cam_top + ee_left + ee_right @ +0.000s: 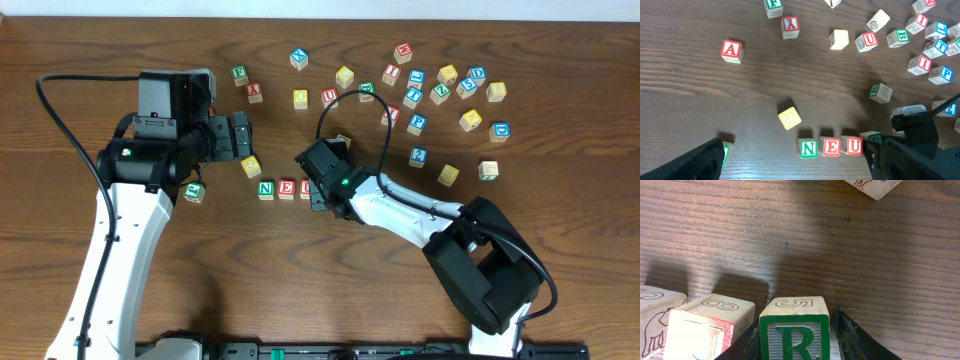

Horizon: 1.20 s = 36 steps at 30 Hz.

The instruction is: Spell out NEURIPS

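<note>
row nearest the robot's side of the table [590, 220]: n cube [808, 148], e cube [831, 146] and u cube [854, 145] stand side by side, letters up, touching or nearly so. just right of the u is the r cube [794, 330], its letter framed in green, with the right end effector [314, 190] clamped on it: a dark finger lies against each flank, jaws narrowed to the cube's width. whether the r rests fully on the wood cannot be told, since its base is cut off in the wrist view.

a green cube [194, 191] lies off the row's left end, beside the left arm and half hidden by it. a little farther back a yellow cube [789, 118] sits turned at an angle to the row, apart from it. beyond that the left end effector [243, 136] hangs over the table with jaws spread wide and nothing between them.

farther back, a red a cube [731, 50] stands alone to the left. a loose scatter of lettered cubes fills the far right part. among them the i cube [920, 64] and p cube [941, 75] lie next to each other, well apart from the row.
</note>
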Tool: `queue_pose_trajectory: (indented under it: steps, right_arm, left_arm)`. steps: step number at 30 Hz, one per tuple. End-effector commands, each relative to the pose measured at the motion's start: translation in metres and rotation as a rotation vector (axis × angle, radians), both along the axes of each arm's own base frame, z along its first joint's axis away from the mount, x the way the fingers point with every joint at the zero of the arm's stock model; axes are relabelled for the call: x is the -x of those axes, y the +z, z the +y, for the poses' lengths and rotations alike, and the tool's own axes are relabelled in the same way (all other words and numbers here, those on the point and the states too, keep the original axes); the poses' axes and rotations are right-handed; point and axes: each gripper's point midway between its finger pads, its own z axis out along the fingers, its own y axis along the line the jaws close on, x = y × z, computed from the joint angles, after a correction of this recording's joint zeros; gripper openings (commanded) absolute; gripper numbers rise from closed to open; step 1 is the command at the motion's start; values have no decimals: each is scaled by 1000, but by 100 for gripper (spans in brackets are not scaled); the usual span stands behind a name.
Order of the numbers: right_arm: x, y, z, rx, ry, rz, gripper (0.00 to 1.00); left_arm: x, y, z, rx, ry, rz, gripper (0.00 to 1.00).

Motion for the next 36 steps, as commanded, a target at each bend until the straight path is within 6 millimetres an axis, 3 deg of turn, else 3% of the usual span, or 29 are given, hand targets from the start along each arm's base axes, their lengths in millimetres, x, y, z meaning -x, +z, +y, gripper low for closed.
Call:
queue_pose_trajectory:
  steps: [1,15,36]
  right_arm:
    - [14,-18,-8,23,-10,68,38]
    - [9,8,-4,-19,-9,23,38]
    - [9,8,-3,-17,-1,21,37]
  left_arm:
    - [-2,12,-1,4,-6,-33,98]
    - [-3,13,-1,4,-6,-33,98]
    - [-2,12,-1,4,-6,-33,98]
